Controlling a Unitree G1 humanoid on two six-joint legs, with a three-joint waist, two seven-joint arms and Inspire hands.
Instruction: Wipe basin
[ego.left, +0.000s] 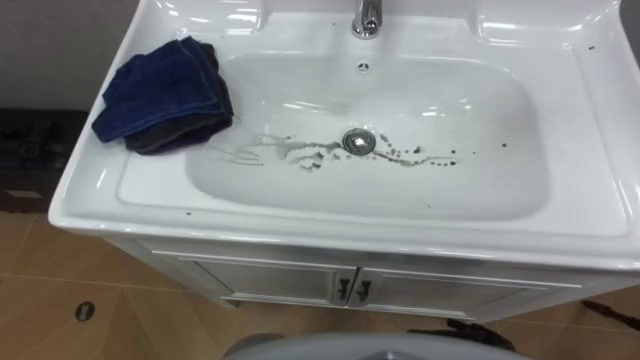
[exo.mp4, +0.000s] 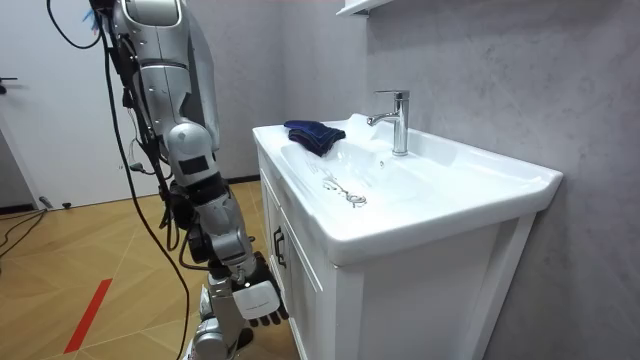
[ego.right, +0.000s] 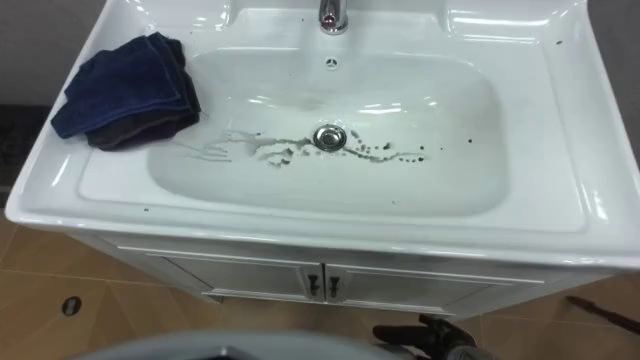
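While cloth (ego.left: 165, 95) lies on basin (ego.left: 330, 228) rim, right robot hand (exo.mp4: 255, 298) hangs well apart, fingers loose.

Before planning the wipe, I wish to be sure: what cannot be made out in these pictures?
Tap: its top, cut by the eye views' upper edge.
Basin rim under the blue cloth: covered by it.
Dark specks beside the drain: too small to identify.
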